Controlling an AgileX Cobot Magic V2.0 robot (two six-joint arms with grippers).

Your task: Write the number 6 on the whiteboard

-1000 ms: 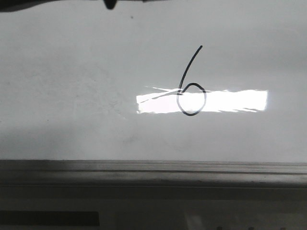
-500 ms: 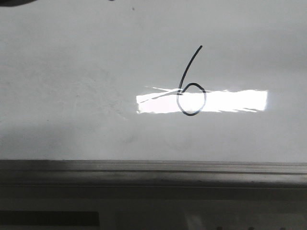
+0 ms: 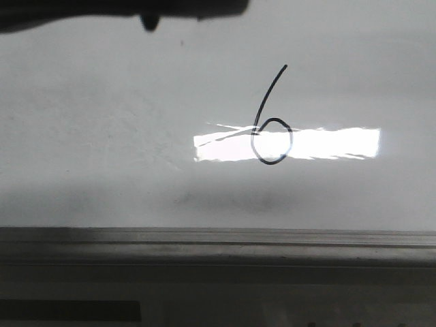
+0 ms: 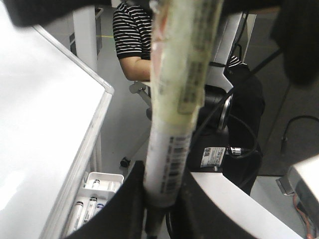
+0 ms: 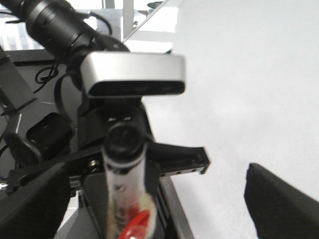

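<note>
On the whiteboard (image 3: 102, 136), the number 6 (image 3: 271, 122) sits with its loop over the bright glare (image 3: 327, 143), above the grey edge rail (image 3: 218, 242). The left gripper (image 4: 162, 199) clamps a marker pen (image 4: 177, 99); the right gripper (image 5: 149, 209) is open.

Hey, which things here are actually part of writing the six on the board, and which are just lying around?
Part of the job:
- black hand-drawn number 6
- glossy white whiteboard
- white barcode-labelled marker pen, held in the left claw

Just lying about:
- white tray of spare markers
- seated person in striped black-and-white shirt
- bright rectangular light glare
</note>
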